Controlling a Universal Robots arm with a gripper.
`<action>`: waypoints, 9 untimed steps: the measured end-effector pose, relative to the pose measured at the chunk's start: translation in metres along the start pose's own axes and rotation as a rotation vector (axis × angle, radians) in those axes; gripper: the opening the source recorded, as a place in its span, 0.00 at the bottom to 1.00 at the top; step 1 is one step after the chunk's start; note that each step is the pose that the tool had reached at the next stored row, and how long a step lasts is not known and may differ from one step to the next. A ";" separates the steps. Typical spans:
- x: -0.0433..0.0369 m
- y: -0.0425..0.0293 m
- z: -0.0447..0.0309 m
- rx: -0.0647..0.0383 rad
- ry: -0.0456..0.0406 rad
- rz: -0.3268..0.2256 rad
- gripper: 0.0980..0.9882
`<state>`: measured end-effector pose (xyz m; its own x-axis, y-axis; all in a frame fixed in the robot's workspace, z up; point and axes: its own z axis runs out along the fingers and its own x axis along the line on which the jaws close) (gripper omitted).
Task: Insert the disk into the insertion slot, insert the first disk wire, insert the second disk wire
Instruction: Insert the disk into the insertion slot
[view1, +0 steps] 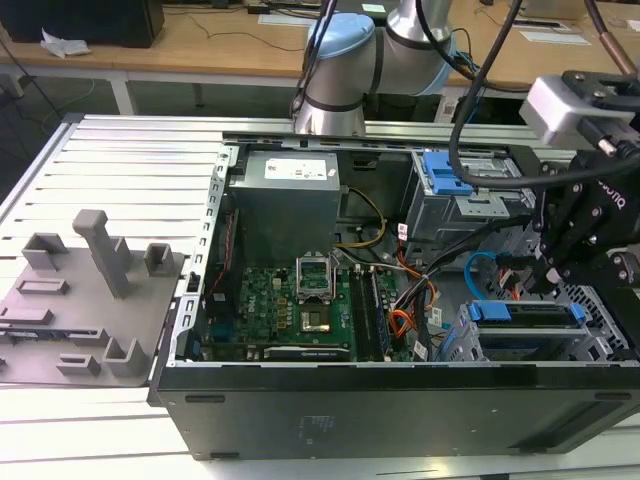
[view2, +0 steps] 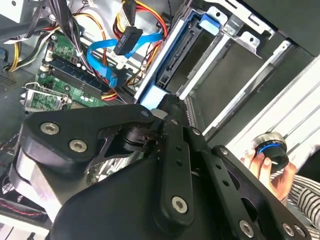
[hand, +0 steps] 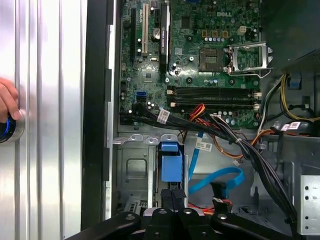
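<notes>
One disk (view1: 525, 318) sits on edge within the insertion slot (view1: 597, 305), framed by its blue carrier; claw (hand: 172, 194) closed, tips at the carrier's end, actual grip unconfirmed; judged rigid, fairly heavy, shock-sensitive; best held by carrier rails, never the label face.

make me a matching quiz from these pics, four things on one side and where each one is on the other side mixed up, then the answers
Things
1. the disk
2. the second disk wire
3. grey fixture block
4. person's hand

Places
A. on a round blue-ringed knob, outside the computer case
B. in a blue carrier in the insertion slot
C. looped loose inside the case, beside the slot
D. on the ribbed table, at the exterior view's left

Pairs: 1-B, 2-C, 3-D, 4-A
</notes>
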<state>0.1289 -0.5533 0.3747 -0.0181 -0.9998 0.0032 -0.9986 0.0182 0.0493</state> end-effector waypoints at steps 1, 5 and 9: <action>0.0000 -0.0007 0.0019 0.000 0.0000 0.000 0.01; -0.0001 -0.0077 0.0073 -0.003 0.0002 0.000 0.01; -0.0002 -0.0094 0.0078 -0.003 -0.0001 0.000 0.01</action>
<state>0.1379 -0.5533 0.3664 -0.0182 -0.9998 0.0031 -0.9985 0.0183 0.0520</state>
